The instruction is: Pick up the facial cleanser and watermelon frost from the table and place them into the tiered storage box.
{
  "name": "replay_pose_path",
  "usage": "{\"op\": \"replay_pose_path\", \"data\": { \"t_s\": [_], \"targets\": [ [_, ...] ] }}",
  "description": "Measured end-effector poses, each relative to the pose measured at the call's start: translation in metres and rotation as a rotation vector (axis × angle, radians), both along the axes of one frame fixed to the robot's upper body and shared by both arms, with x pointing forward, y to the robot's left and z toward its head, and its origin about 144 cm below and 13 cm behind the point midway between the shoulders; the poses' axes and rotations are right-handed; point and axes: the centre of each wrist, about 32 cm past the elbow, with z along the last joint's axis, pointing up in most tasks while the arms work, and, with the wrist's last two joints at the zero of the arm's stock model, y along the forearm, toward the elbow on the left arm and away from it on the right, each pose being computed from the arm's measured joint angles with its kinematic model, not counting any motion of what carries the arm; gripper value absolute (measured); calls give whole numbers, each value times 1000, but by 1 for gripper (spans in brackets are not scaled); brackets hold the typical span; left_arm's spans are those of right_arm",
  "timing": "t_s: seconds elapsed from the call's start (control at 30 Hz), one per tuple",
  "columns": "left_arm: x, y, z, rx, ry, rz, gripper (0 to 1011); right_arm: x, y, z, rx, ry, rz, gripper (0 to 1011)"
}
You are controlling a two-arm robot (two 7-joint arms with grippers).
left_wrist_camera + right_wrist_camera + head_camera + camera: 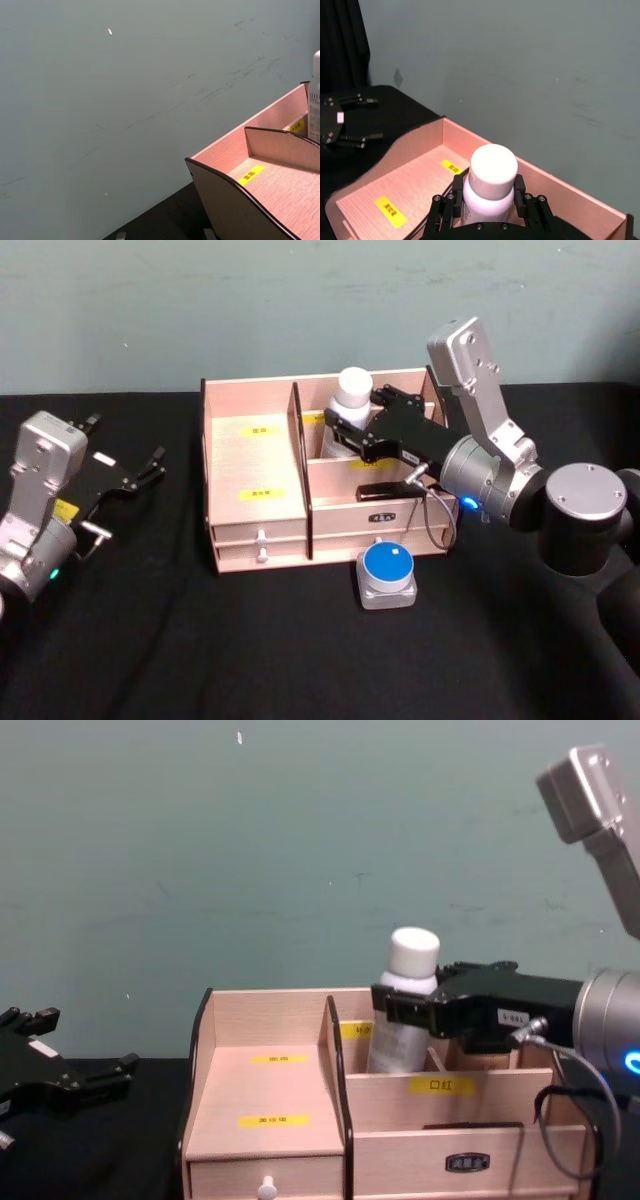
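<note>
The facial cleanser (353,390), a white bottle with a white cap, is held slightly tilted in a back compartment of the tiered storage box (250,455). My right gripper (358,412) reaches over the box from the right and is shut on the bottle's body, one finger on each side (520,184). From the chest the bottle (410,960) rises above the box's rear tier (265,1100). The watermelon frost (388,568), a small grey case with a round blue lid, lies on the table just in front of the box. My left gripper (125,445) rests open, far left.
A black cloth (200,660) covers the table and a pale green wall (200,300) stands close behind the box. Two drawers with white knobs (262,537) face me. The left wrist view looks past the box's curved side (235,200).
</note>
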Motion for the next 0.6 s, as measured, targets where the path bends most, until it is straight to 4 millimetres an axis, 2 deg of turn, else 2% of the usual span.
{"op": "replay_pose_path", "data": {
  "t_s": [0.6],
  "targets": [
    [0, 0, 0, 0, 0, 0, 1001, 0, 2, -5, -44, 19, -1, 614]
  ]
}}
